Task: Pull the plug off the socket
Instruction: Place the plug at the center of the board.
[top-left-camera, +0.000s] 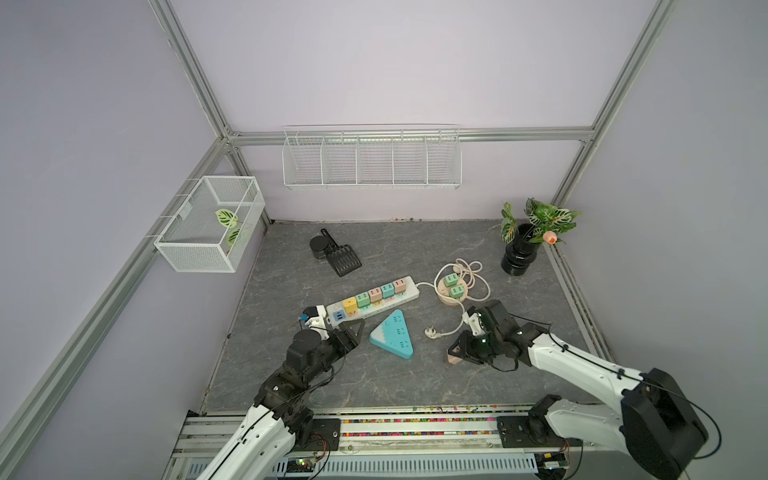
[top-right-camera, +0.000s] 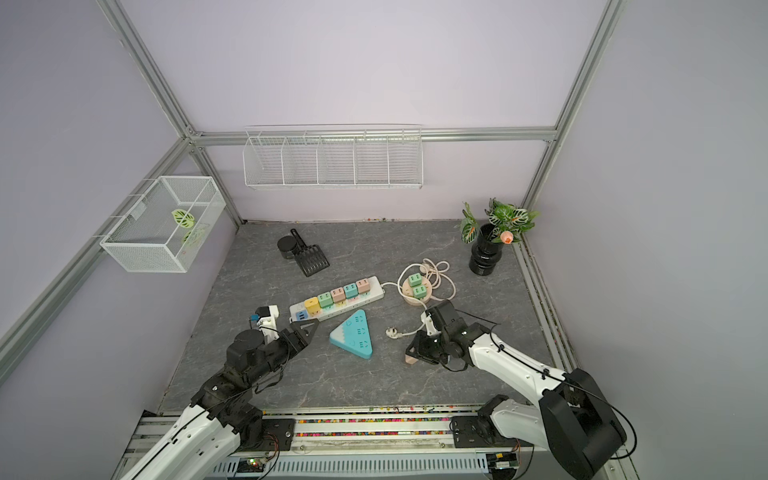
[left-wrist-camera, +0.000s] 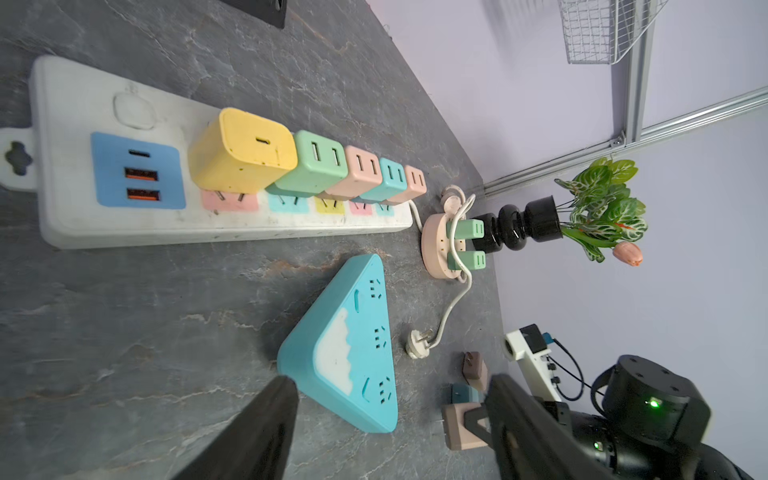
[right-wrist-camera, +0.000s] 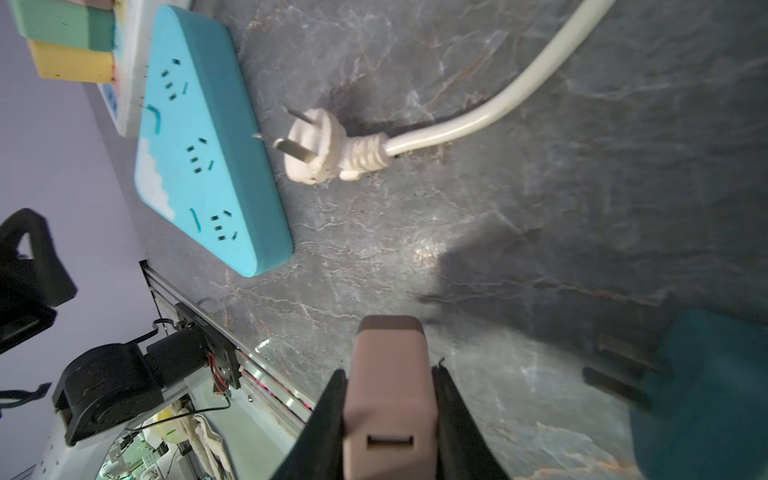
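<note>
You're clamping the right gripper (right-wrist-camera: 390, 370) on a pulled pink charger plug (right-wrist-camera: 388, 411), with the left gripper (left-wrist-camera: 390, 380) gaping beside the power strip (left-wrist-camera: 124, 226), ready to brace it.

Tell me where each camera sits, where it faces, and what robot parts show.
Top views: high above the robot's base, looking down on the table; left arm and right arm show.
Left wrist: on the left arm, looking past the open left gripper at the power strip; right arm visible.
Right wrist: on the right arm, looking past the right gripper, shut on a pink adapter, toward the white plug.
Shared: the teal socket shows in every view.
</note>
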